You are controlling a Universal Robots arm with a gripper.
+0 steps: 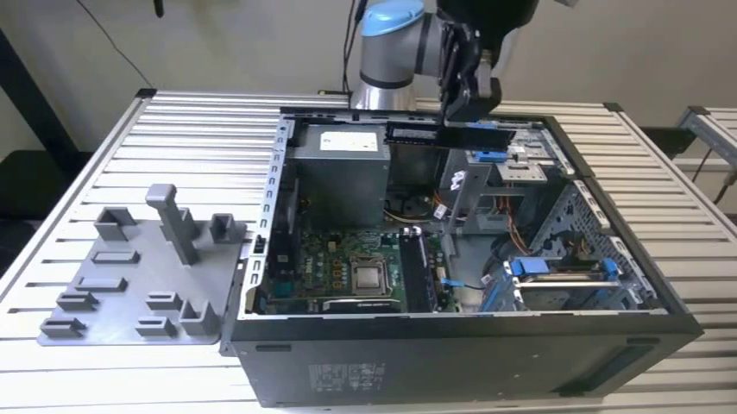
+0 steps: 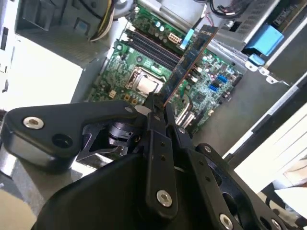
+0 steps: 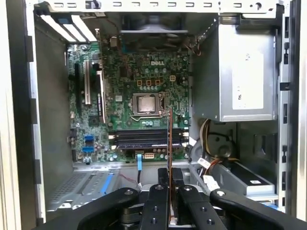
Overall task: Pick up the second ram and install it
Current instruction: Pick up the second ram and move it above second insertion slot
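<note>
Gripper (image 1: pixel 467 119) clamped on memory stick (image 1: pixel 444 134), held in the air at upper middle of exterior view, above open computer case (image 1: pixel 461 345), near top of power supply (image 1: pixel 340 177). Long axis level there, running toward exterior view's left and right. In first wrist view, memory stick (image 3: pixel 170 139) edge-on: thin copper-coloured line passing in front of black memory slots (image 3: pixel 144 139) on motherboard (image 3: pixel 144 81). In second wrist view, memory stick (image 2: pixel 187 62) a narrow board, dark chips in a row, slanting away from jaws. White label (image 1: pixel 349 141) on power supply, print too small to tell. Grey holder tray (image 1: pixel 127 285) on slatted table (image 1: pixel 173 129), exterior view's left.
</note>
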